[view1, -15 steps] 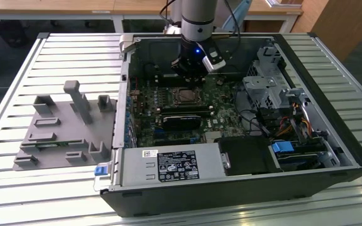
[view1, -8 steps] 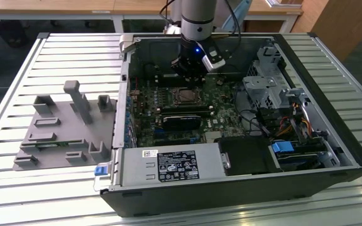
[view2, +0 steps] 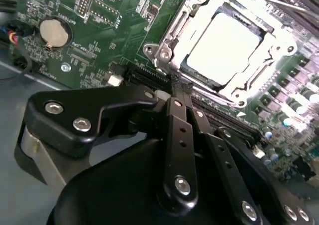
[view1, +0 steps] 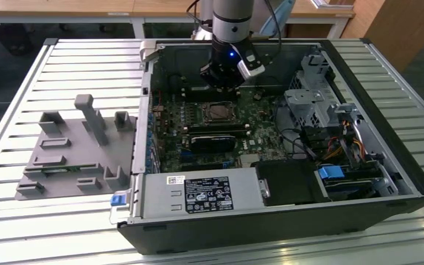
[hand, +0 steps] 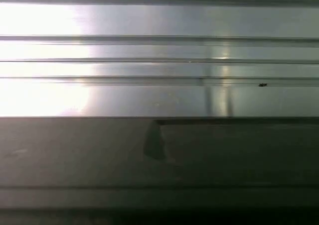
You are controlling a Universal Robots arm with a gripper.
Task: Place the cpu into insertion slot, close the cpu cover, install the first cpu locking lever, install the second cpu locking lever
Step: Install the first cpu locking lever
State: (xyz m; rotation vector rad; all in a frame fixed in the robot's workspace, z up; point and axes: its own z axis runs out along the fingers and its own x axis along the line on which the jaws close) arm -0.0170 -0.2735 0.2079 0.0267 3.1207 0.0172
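Ext view: open PC case (view1: 359, 182) lies on its side on a slatted metal table (view1: 57, 55), green motherboard (view1: 175, 118) facing up. Arm comes down from above into the far part of the case; gripper (view1: 223, 83) hangs above the board, just beyond the socket area, not touching it.

Gripper (view2: 180, 85) in second wrist view: black fingers (view2: 178, 130) run together to a tip, pads pressed closed, no gap seen betw. them, nothing held. Tip sits near the socket's edge, over a dark connector row; whether it touches the board, can't tell.

Cpu (view2: 224, 43) sits in the insertion slot (view1: 217, 112), silver top facing up, very bright under glare. Cpu cover (view2: 271, 51) is down over it: silver frame lies flat around the chip, chip showing through the cut-out. Screws at the frame corners. Thin rods run along the socket sides, but lever positions can't be made out.

Round coin battery (view2: 54, 32) on the board, well apart from the socket, to its left in the second wrist view.

Ext view, other items: grey plastic fixture (view1: 75, 149) w/ upright posts on the table at the exterior view's left of the case. Power supply box (view1: 197, 193) w/ label at the near edge of the case. Drive cage (view1: 308, 105) and cable bundle at the exterior view's right of the board.

First wrist view: slatted metal table (hand: 149, 51) and a dark flat case wall (hand: 99, 155).
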